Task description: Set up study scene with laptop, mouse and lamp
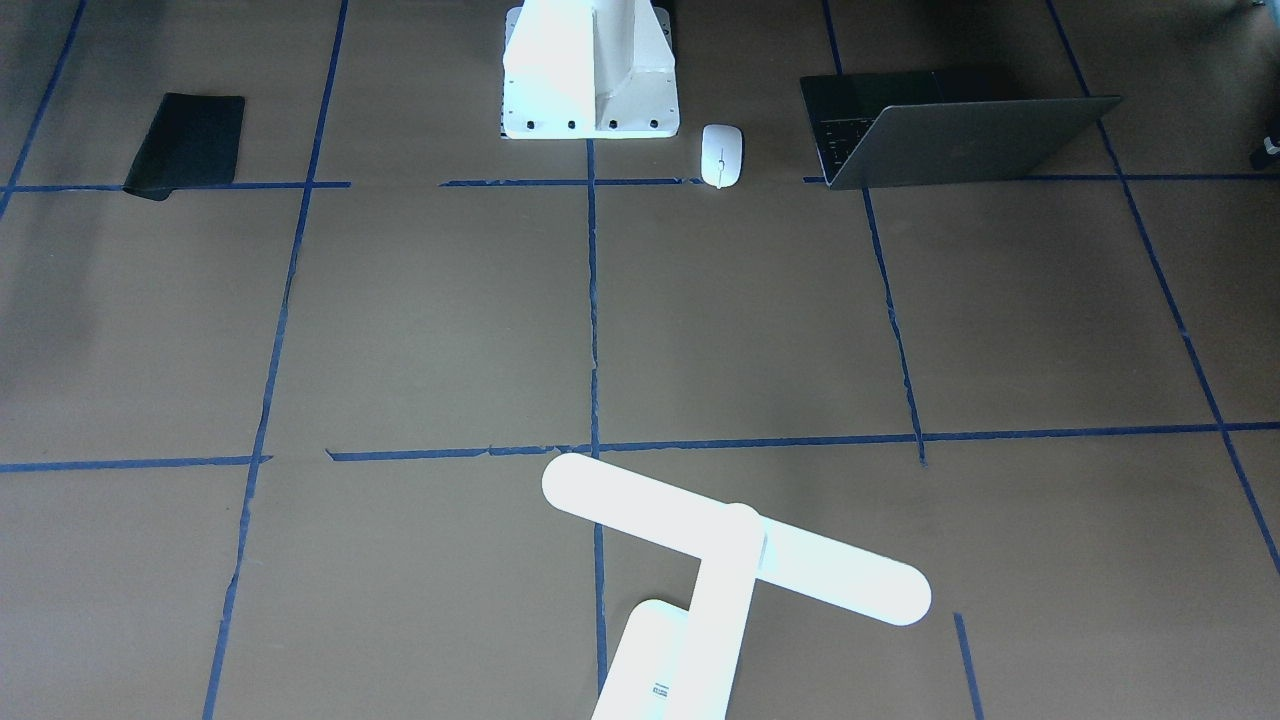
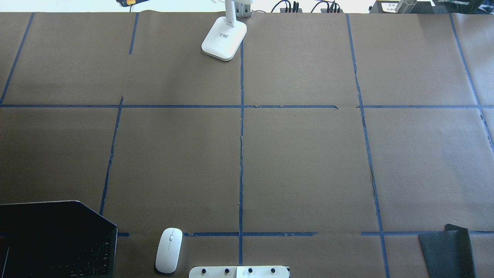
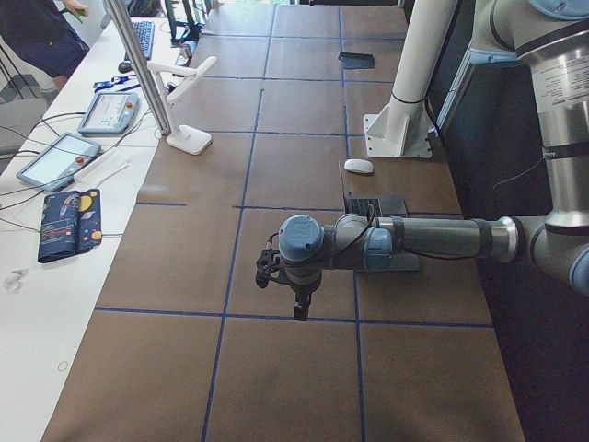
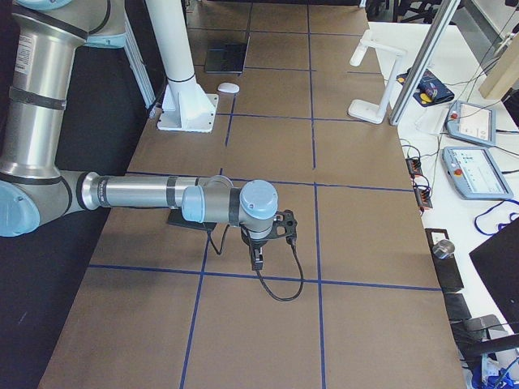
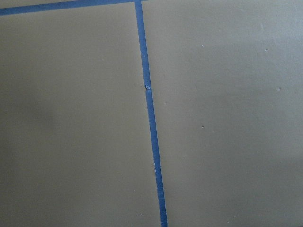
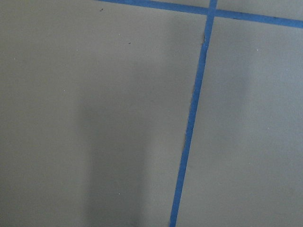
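Overhead exterior view has the laptop (image 2: 58, 239) in its lower left corner, standing open with the keys visible. The mouse (image 2: 169, 250) lies just beside it to the right, not touching it, near the white pedestal (image 2: 239, 272) at the bottom edge. The lamp (image 2: 224, 38) stands well apart from both, at the top middle of the frame. All rest on the table (image 2: 308, 162).

I judge the laptop to be the heaviest thing and stiff, with smooth metal that can slip. Its lid turns on a hinge (the screen is probably fragile), so a hold on the side edge of the keyboard half seems safer than one on the lid. The mouse looks light but glossy and rounded, so the grip should close across its narrow flanks, low down. The lamp seems top-heavy with its long head, and the upright arm close to the base looks the better place.

The left end effector (image 3: 300, 311) and the right end effector (image 4: 257, 261) hang over bare table. Each shows only in a side view, so I cannot tell whether it is open or closed.
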Controlling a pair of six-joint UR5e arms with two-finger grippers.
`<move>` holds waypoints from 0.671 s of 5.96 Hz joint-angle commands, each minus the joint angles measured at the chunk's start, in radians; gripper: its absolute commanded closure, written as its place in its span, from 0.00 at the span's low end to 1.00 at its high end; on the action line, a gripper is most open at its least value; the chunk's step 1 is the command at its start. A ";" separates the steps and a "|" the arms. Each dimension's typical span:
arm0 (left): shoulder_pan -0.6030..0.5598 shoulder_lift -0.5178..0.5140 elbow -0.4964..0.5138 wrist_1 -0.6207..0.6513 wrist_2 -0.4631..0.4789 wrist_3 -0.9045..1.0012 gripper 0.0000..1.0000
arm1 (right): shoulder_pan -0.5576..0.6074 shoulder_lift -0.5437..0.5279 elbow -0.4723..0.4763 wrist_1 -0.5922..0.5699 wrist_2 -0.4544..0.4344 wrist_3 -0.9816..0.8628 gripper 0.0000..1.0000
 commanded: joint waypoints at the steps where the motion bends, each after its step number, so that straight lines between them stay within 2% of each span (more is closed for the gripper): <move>1: 0.001 0.003 0.001 0.001 0.002 0.000 0.00 | 0.000 0.000 0.002 0.002 0.000 0.000 0.00; 4: 0.004 -0.023 -0.002 -0.004 -0.001 -0.005 0.00 | 0.002 0.000 0.002 0.002 0.000 0.000 0.00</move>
